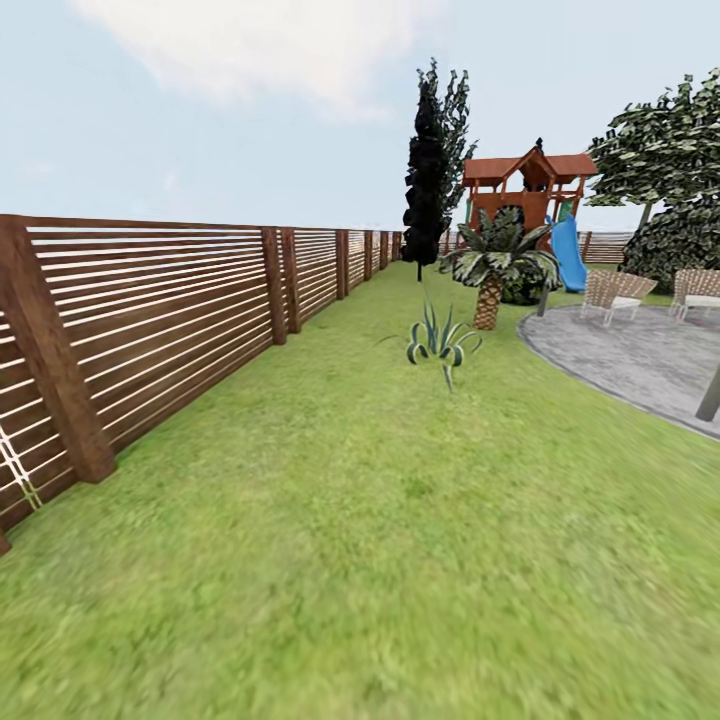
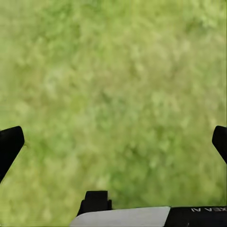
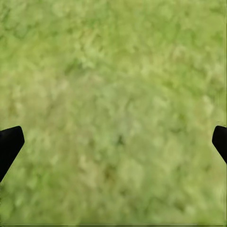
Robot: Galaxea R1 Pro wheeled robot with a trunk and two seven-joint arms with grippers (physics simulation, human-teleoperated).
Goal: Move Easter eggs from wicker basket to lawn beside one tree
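Grass of the lawn (image 1: 380, 560) filled the lower half of the head view, running up the middle toward a spiky striped plant (image 1: 438, 343) near centre. Both wrist views looked at bare grass: the left gripper (image 2: 113, 142) had its dark fingers (image 2: 9, 146) spread wide at the frame's edges, and the right gripper (image 3: 113, 142) likewise, fingers (image 3: 9, 144) wide with nothing between. A slatted wooden fence (image 1: 150, 320) lined the left. A short palm (image 1: 492, 270), a dark cypress (image 1: 432, 170) and a wooden playset (image 1: 525, 190) stood upper right, beside a grey patio (image 1: 640, 360) with chairs (image 1: 612, 292)
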